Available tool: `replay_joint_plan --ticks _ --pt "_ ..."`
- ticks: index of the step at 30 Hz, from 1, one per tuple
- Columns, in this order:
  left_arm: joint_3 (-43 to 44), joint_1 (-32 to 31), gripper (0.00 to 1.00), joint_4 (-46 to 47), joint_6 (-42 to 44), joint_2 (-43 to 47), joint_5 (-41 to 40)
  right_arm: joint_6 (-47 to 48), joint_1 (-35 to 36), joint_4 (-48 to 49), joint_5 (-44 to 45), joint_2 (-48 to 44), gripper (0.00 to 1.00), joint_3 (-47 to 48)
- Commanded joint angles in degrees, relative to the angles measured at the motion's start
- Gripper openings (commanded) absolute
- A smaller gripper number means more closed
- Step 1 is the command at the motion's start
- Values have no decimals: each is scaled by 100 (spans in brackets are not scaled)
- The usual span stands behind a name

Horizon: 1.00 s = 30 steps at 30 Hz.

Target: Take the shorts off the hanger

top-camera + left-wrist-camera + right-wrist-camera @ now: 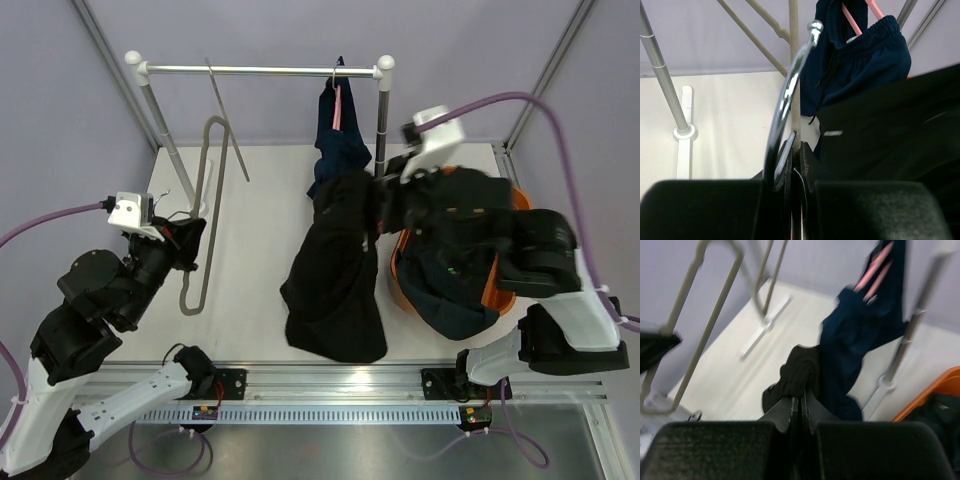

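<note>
My left gripper (192, 236) is shut on the neck of a beige hanger (203, 215), whose chrome hook (790, 95) curves up just past the fingertips (790, 150). Black shorts (336, 272) trail from mid-table up to my right gripper (378, 205), which is shut on a bunch of their cloth (797, 371). They hang apart from the beige hanger. Navy blue shorts (338, 150) hang on a pink hanger (337, 105) on the rail (260, 71). Dark teal shorts (455, 292) lie in the orange basket (400, 285).
The clothes rack has uprights at the back left (165, 130) and back right (382, 110), with foot plates on the table. The orange basket sits under my right arm. Pale lavender walls close in the back and sides.
</note>
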<state>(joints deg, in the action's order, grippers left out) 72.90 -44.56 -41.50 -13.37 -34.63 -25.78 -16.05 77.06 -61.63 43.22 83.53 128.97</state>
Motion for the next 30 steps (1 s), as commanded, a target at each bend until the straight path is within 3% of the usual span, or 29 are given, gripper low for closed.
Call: replay_joint_plan --ticks 1,3,5,6,10,14,16,17,21,26,30 --pt "128 -18 0 265 80 -17 12 1084 -15 613 1808 -433 0 603" --pt "145 -18 0 212 89 -43 73 2286 -15 1386 2337 -504 0 220" --pt "171 -18 0 177 123 -105 108 3680 -164 2853 2919 -618 0 -98" --pt "180 -27 0 142 132 -114 126 3906 -269 3171 2955 -653 0 -169" --pt "215 -18 0 115 194 -149 214 3838 -1243 2974 2482 -654 0 391" --pt "224 -18 0 115 212 -211 328 3917 -2699 2867 2138 -347 0 779" --pt "189 -18 0 107 220 -228 389 3707 -3291 2579 1780 -109 0 989" --pt "128 -18 0 89 220 -228 416 3271 -3929 2385 1612 -13 0 1260" --pt "-13 -18 0 45 220 -184 425 2100 -5319 1358 777 453 0 1701" --pt "-83 -18 0 -16 203 -149 442 730 -6745 530 -190 972 0 2491" --pt "-153 -18 0 -8 203 -158 451 129 -7450 265 -1068 938 0 2152"
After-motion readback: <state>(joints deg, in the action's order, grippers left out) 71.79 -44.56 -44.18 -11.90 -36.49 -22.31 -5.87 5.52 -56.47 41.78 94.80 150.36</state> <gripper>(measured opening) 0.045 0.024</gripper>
